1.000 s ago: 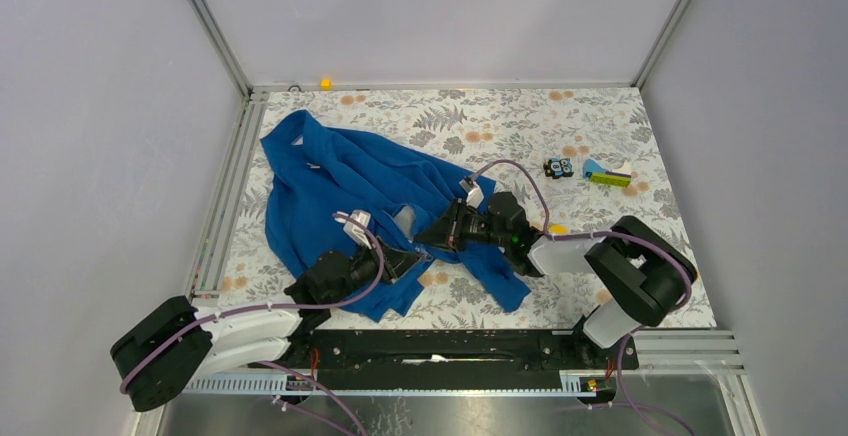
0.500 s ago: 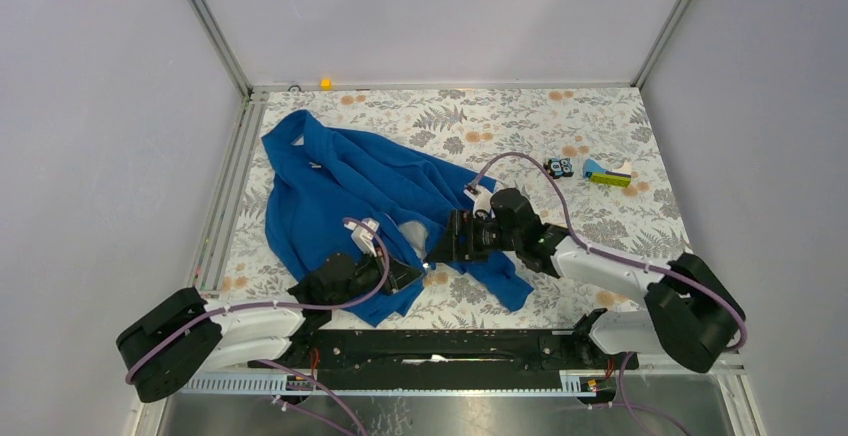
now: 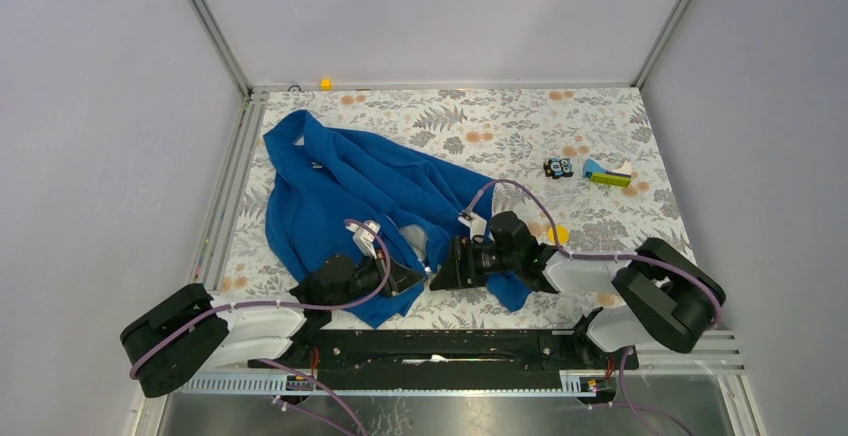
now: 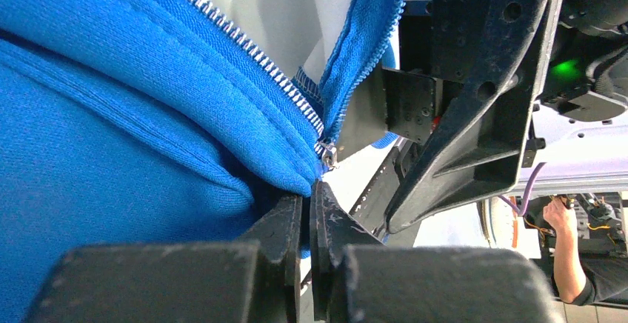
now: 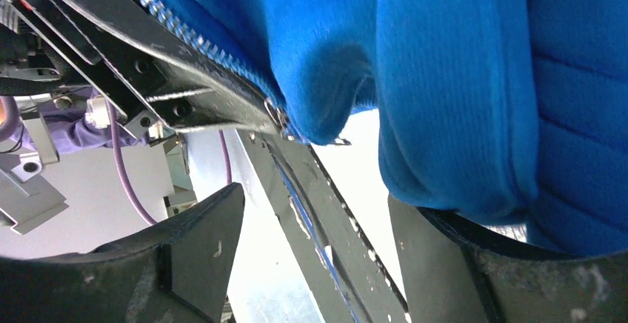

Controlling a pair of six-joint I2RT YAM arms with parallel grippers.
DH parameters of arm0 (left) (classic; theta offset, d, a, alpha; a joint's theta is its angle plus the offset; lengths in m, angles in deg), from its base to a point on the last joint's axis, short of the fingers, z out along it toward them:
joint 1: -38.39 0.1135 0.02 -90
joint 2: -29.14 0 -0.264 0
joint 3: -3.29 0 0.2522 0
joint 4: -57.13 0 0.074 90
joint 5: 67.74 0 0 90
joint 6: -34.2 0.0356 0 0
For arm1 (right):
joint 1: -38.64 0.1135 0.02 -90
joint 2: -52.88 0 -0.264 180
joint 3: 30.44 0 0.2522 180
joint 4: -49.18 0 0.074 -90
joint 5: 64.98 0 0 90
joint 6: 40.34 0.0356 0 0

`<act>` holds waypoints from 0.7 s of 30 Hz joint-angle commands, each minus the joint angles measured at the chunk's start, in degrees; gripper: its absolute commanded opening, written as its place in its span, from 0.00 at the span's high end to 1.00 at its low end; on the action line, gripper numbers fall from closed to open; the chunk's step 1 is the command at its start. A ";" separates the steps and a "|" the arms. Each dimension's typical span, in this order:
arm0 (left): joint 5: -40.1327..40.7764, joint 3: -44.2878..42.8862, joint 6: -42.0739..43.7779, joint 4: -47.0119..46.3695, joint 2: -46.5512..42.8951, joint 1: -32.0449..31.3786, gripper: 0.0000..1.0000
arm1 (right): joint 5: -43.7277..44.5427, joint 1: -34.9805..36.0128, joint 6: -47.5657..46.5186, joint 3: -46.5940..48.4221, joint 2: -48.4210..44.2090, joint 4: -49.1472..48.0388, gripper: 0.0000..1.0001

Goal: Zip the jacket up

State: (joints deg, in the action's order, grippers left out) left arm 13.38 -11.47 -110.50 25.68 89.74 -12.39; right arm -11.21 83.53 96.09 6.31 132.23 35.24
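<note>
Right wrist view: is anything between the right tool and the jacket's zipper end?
Nothing separate shows. The open right tool faces the zipper end directly. The left tool is shut on the hem of the jacket right beside it, crowding the approach. A jacket fold hangs over one right-tool finger.

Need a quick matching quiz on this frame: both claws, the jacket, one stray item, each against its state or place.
1. left claw
2. right claw
3. jacket
4. yellow-green block

A. open
B. far right, untouched
C. shut on the jacket's edge
D. royal blue, lying left of centre

Pairs: 1-C, 2-A, 3-D, 4-B
</note>
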 commanded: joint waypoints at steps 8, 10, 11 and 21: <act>-3.34 0.73 -0.67 -4.16 -2.50 -0.54 1.00 | -0.03 0.86 1.72 -1.67 8.27 -25.35 0.27; -3.37 0.65 -0.59 -3.99 -2.82 -0.50 1.00 | 0.33 1.04 1.48 -1.71 9.32 -26.42 0.27; -3.36 0.64 -0.56 -3.93 -2.92 -0.47 1.00 | 0.44 1.20 1.51 -1.72 9.96 -27.02 0.27; -3.08 0.56 -0.53 -4.35 -1.85 -0.53 1.00 | 1.85 1.61 7.36 -4.04 13.28 -35.90 0.40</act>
State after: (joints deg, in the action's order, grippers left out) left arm 12.99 -11.43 -110.90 25.55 87.70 -12.39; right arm -11.01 84.47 101.25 2.81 144.78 5.97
